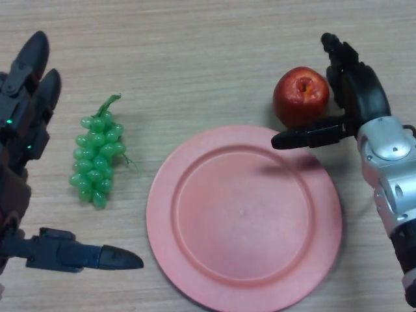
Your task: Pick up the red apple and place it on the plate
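The red apple (300, 96) sits just beyond the far right rim of the pink plate (195, 260). My right hand (356, 91) comes in from the right and is open beside the apple. Its fingers (338, 58) stand open just off the apple's right side and its thumb (305, 138) lies along the apple's near side, over the plate's rim. The apple rests on the table. My left hand (26, 110) is open at the left edge, far from the apple, with its thumb (84, 257) pointing right.
A bunch of green grapes (97, 153) lies on the wooden table (195, 52) between my left hand and the plate. The plate holds nothing.
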Robot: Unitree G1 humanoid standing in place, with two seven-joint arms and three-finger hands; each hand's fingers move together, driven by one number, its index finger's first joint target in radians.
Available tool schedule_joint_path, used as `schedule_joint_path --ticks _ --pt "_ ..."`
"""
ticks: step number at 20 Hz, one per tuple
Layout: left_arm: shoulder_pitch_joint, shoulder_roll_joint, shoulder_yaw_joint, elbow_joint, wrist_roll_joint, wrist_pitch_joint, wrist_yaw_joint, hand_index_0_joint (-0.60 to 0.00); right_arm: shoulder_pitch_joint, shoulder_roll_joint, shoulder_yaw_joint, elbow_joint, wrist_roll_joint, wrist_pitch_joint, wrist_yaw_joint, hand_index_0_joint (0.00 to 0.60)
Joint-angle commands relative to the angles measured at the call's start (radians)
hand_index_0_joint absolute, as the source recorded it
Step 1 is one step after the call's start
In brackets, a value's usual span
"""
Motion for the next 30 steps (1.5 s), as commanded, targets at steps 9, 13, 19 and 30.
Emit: schedule_joint_path --ticks 9,13,19,30 --pt "0.011 0.014 0.083 0.016 0.013 -0.228 0.035 0.0 -0.059 0.016 -0.014 -0.228 0.234 0.014 -0.111 0.6" --pt "-0.009 0.014 0.065 0.024 0.03 -0.215 0.039 0.0 0.027 0.008 -0.019 -0.514 0.26 0.148 -0.098 0.6" --pt "-0.061 0.017 0.058 0.06 0.074 -0.203 0.037 0.0 0.298 0.016 0.092 -0.848 0.238 0.245 -0.082 0.6" --pt "-0.115 0.041 0.036 0.086 0.024 -0.114 0.116 0.0 0.479 0.016 0.276 -0.789 0.074 0.17 -0.159 0.6"
